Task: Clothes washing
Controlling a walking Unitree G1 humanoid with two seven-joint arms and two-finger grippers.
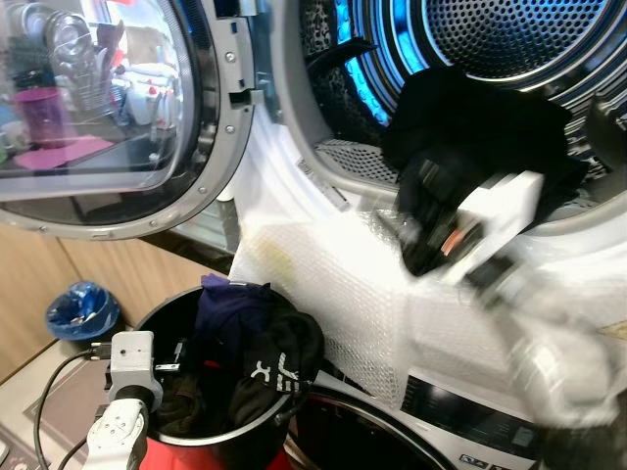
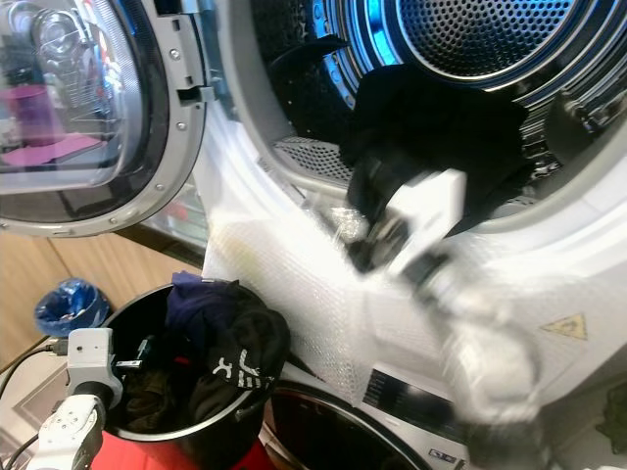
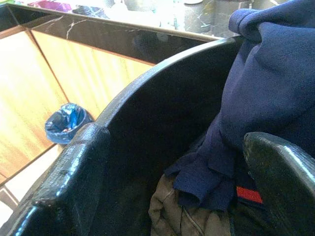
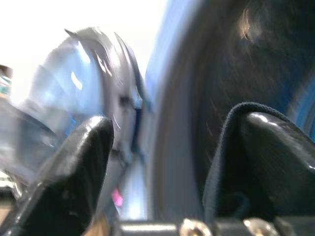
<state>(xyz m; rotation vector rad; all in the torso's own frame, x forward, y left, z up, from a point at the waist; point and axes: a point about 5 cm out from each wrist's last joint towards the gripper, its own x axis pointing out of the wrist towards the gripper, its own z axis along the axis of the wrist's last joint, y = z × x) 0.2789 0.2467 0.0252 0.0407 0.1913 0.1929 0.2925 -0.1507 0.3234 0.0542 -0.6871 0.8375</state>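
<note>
A black bucket point(image 1: 162, 305) holds a navy garment point(image 3: 266, 73), an olive one point(image 3: 182, 216) and a black piece with a white logo point(image 1: 269, 367). My left gripper point(image 1: 179, 368) is open at the bucket's left rim, one finger by the wall point(image 3: 162, 113) and the other inside among the clothes. My right arm is blurred and reaches up to the mouth of the blue-lit drum point(image 1: 509, 39). The right gripper point(image 1: 421, 211) is against a black garment point(image 1: 470, 127) lying in the opening. Its fingers stand apart, with dark cloth point(image 4: 221, 147) draped over one finger.
The round glass door point(image 1: 98, 108) hangs open on the left. A sheet of white bubble wrap point(image 1: 333, 284) drapes below the drum opening. A second machine point(image 1: 441, 411) sits underneath. A blue-lined bin point(image 1: 83, 308) stands on the floor by wooden cabinets.
</note>
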